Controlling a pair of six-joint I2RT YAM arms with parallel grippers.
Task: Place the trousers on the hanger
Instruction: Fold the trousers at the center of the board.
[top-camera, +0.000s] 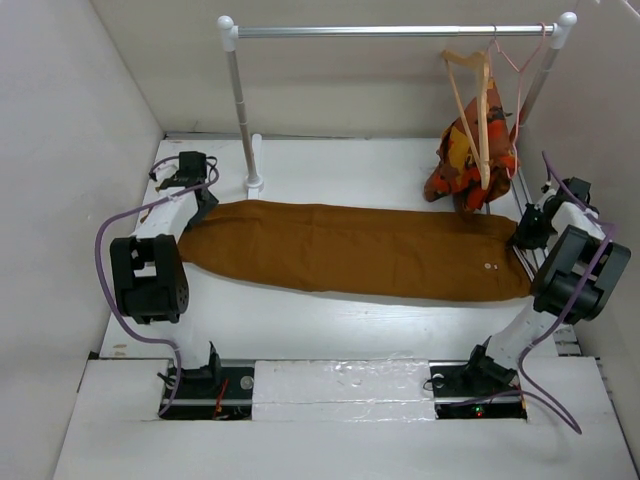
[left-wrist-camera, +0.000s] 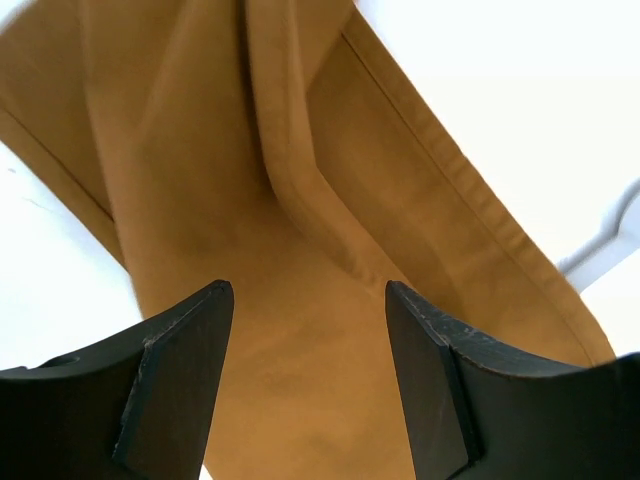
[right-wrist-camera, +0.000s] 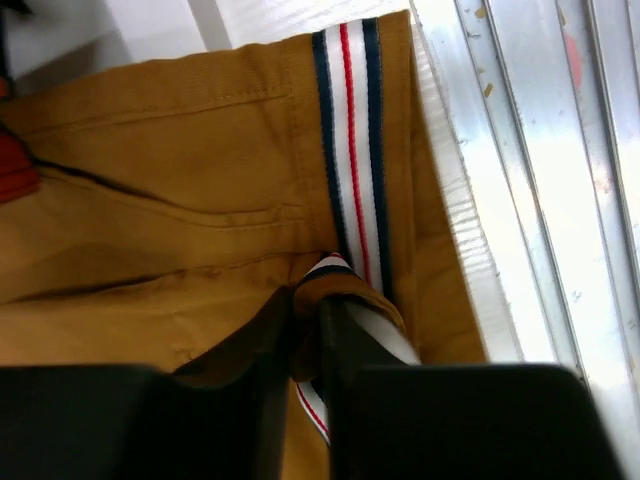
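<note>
Pinching the trousers (top-camera: 350, 250) waistband at right, right claw (right-wrist-camera: 308, 312) clamped on it; left claw (left-wrist-camera: 310, 295) wide over the left leg ends

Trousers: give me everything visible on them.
The trousers are plain rust-brown cloth, lying flat and lengthwise across the white table, legs together tapering to the left, waist at the right. The inner waistband is white with navy and red stripes; a pocket seam and two small pale dots show. The right gripper pinches a waistband fold; the left gripper is open over the leg end.
</note>
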